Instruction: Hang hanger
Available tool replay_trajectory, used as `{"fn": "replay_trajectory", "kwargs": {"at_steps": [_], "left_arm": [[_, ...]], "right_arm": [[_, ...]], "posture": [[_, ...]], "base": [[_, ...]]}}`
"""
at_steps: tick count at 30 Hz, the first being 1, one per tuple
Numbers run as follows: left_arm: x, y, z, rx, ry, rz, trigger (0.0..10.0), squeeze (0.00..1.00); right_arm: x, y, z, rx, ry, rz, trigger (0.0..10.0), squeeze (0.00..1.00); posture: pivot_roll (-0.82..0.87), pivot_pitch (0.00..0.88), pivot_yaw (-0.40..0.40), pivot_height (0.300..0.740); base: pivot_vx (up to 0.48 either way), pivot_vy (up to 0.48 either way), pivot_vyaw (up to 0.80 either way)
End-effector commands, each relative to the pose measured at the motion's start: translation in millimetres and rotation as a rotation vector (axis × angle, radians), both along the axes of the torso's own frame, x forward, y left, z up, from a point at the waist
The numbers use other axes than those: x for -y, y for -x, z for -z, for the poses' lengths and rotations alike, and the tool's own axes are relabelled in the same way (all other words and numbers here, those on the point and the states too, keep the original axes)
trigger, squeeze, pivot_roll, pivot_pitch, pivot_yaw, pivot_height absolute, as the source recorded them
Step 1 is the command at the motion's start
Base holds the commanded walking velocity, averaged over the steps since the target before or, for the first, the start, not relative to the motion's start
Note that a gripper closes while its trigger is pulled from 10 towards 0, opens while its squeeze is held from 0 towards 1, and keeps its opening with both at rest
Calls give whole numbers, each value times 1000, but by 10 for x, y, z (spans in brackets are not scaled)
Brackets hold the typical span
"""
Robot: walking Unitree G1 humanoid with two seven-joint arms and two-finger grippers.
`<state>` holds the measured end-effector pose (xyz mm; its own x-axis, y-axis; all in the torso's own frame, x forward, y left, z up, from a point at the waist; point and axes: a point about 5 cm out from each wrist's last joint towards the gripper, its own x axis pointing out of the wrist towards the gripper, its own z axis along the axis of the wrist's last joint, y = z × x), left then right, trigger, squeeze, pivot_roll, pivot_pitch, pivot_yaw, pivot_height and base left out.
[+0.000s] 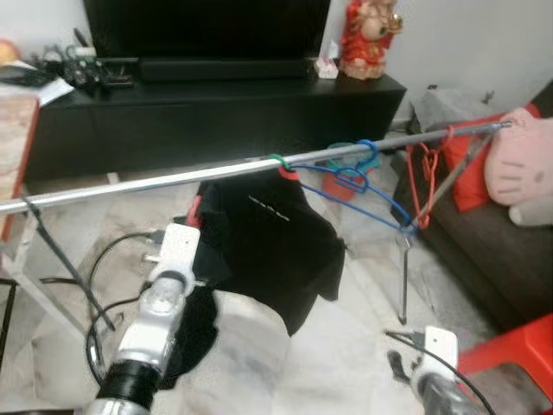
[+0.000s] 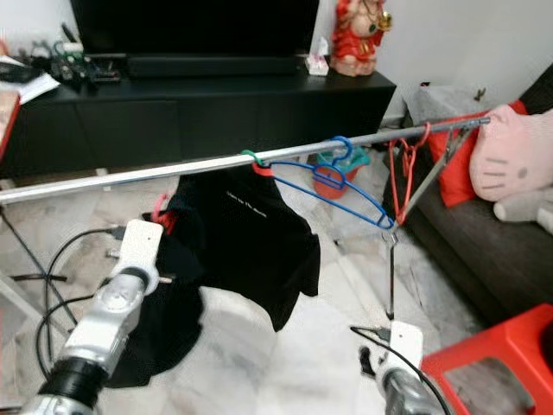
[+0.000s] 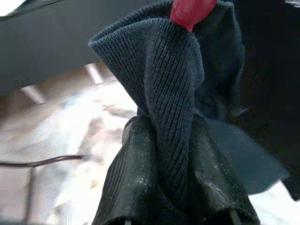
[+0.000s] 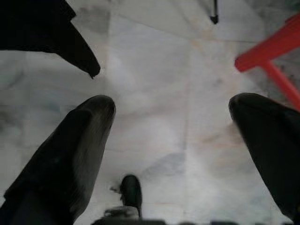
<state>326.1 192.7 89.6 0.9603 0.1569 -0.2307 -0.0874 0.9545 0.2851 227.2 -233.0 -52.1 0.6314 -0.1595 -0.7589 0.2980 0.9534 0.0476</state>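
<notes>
Left gripper (image 3: pixel 171 154) clamped on a fold of the black shirt (image 1: pixel 268 238), just under the red hanger (image 3: pixel 190 11) end poking out of the cloth. Red hanger with green hook (image 1: pixel 276 161) already over the silver rail (image 1: pixel 130 186) at centre frame, shirt drooping below it toward the marble floor (image 4: pixel 154 93). Right gripper (image 4: pixel 171 154) low at lower right, fingers spread wide, holding nothing.

Judged best for this step: keep the pinch light, let the hook settle squarely on the rail, release slowly so the shirt does not swing or drag the hook toward the blue hanger (image 1: pixel 354 186) and the orange hanger (image 1: pixel 423 186) further right.

Head views give the rail, the hooks and 4 hangers, but hide the left fingertips behind the wrist. Left wrist view shows the grip on ribbed cloth close up. Right wrist view adds bare floor and a red stool (image 4: pixel 272 51) leg.
</notes>
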Motion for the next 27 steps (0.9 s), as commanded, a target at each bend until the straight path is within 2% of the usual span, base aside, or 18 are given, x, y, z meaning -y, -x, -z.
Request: {"fn": "replay_trajectory", "kwargs": {"at_steps": [1, 6, 13, 18, 22, 27], "left_arm": [[115, -130, -208, 100, 17, 16, 10000, 0], [238, -268, -296, 132, 51, 82, 10000, 0], [309, -289, -256, 109, 58, 108, 10000, 0], [316, -299, -242, 98, 49, 111, 10000, 0], [248, -338, -197, 62, 43, 90, 10000, 0], [218, -286, -137, 78, 8, 141, 10000, 0]], "right_arm": [[75, 90, 36, -29, 16, 11, 10000, 0], [69, 99, 44, -34, 17, 5, 10000, 0], [59, 104, 50, -36, 14, 0, 10000, 0], [55, 105, 51, -38, 14, -4, 10000, 0], [51, 105, 52, -40, 14, -10, 10000, 0], [50, 106, 53, -37, 13, -8, 10000, 0]], "posture": [[16, 0, -98, 740], [5, 0, -90, 740], [3, 0, -83, 740], [7, 0, -83, 740], [3, 0, -81, 740], [-2, 0, -79, 740]], "base": [[0, 0, 0], [0, 0, 0], [0, 0, 0], [0, 0, 0], [0, 0, 0], [0, 0, 0]]}}
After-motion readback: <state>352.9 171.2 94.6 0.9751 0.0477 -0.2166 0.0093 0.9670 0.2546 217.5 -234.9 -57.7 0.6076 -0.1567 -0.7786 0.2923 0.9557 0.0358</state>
